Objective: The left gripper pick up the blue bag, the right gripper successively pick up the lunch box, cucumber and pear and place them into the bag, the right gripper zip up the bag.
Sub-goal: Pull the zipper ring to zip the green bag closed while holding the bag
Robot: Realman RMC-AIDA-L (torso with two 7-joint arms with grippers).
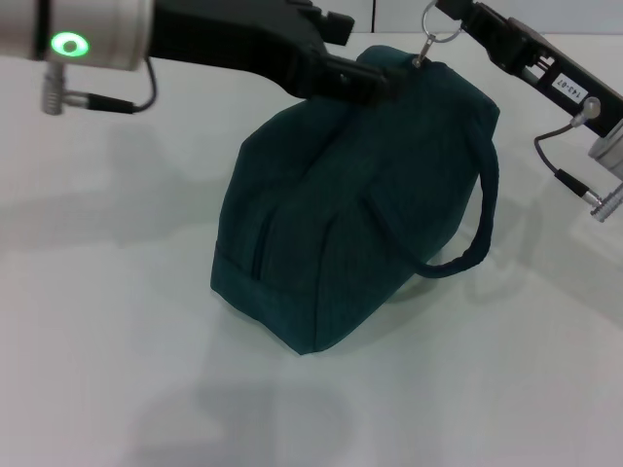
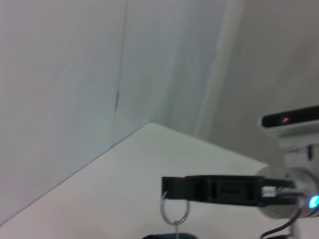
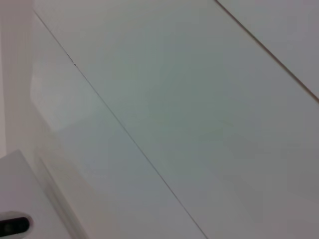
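Upper frame: left claw (image 1: 375,80) hovers open at the blue bag (image 1: 350,209) top; right claw (image 1: 450,21) pinches the ring zipper pull (image 1: 435,30), which could slip free.

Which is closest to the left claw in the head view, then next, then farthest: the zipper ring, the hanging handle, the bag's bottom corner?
From the left gripper:
1. Zipper ring, just to its right, at the bag's top.
2. Hanging handle, lower on the bag's right side.
3. Bottom corner of the bag, down on the table.
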